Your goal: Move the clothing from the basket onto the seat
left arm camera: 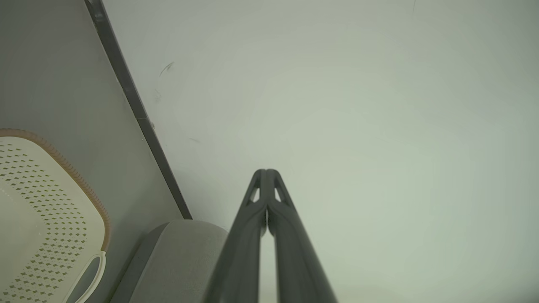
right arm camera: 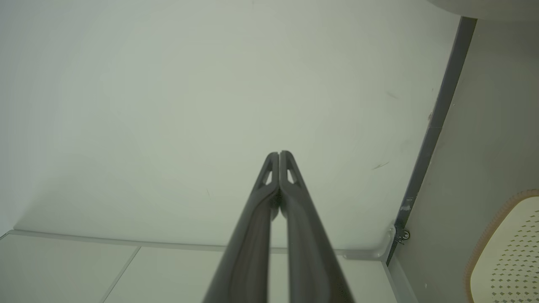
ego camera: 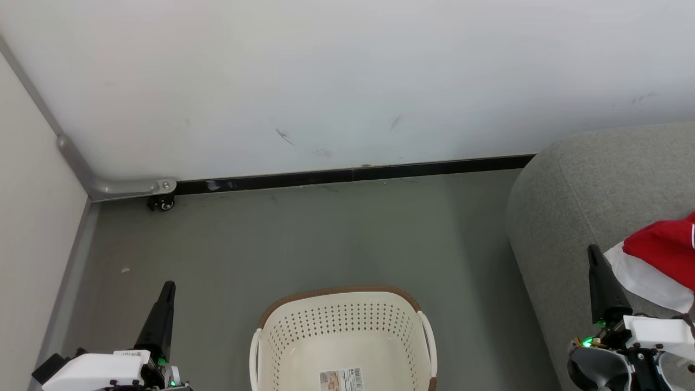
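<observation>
Head view: clothing (ego camera: pixel 661 251) beside right tool (ego camera: pixel 594 251)

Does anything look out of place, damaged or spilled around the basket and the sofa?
Nothing serious. The wall carries a few dark scuff marks above the skirting board, and a small pale scrap lies on the floor at the left. The basket stands upright, and the red clothing lies bunched on the sofa.
</observation>
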